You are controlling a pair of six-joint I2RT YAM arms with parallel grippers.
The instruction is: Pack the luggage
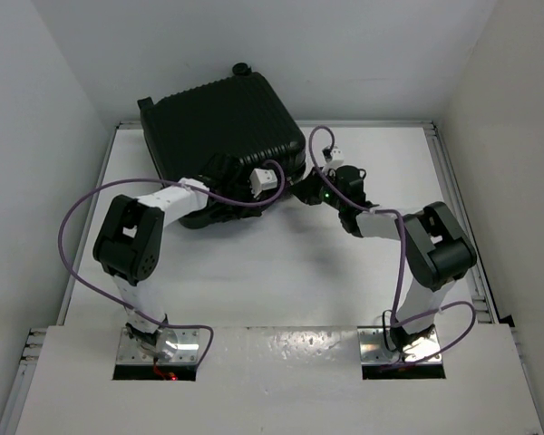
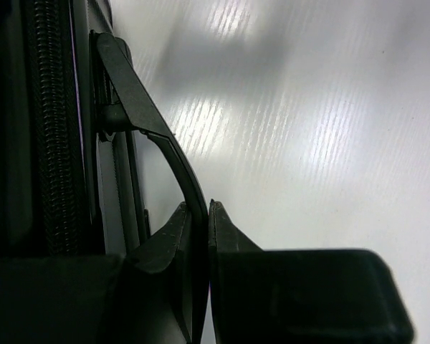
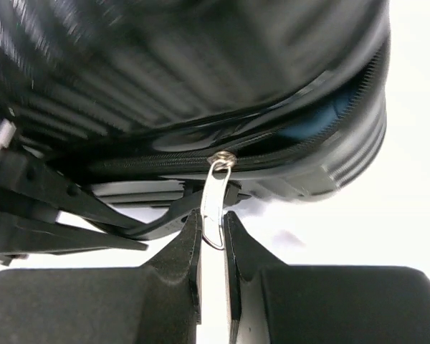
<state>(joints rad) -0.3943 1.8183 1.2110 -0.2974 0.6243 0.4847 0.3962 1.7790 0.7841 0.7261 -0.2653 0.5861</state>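
1. Table (image 1: pixel 281 281): white, smooth, faintly ribbed in the wrist views. The near and middle stretch between the two arms is bare. The right half beyond the right arm is open. White walls close the left, right and far sides.

2. Left pincer (image 2: pixel 199 211): black, wedge-shaped fingers. Clenched on the handle (image 2: pixel 140 107), a flat black curved strap hinged to the side of the case. It sits at the near edge of the case, towards its right corner.

3. Right pincer (image 3: pixel 212 222): black fingers, closed flat on the zipper pull (image 3: pixel 215 201), a slim silver metal tab hanging from its slider. It meets the near-right corner of the case, just right of the left pincer. The two are close together and I cannot tell if they touch.

4. Luggage (image 1: pixel 222 122): large black hard-shell case, glossy, ribbed in parallel ridges, with rounded corners. It lies flat on the far-left part of the table, turned at an angle, its far side up by the far edge. A small black wheel (image 1: pixel 240 68) shows on the far side.

5. Zipper (image 3: pixel 150 166): black toothed track along the seam. Left of the slider it is joined. Right of the slider the seam gapes, showing something blue (image 3: pixel 337 107) inside.
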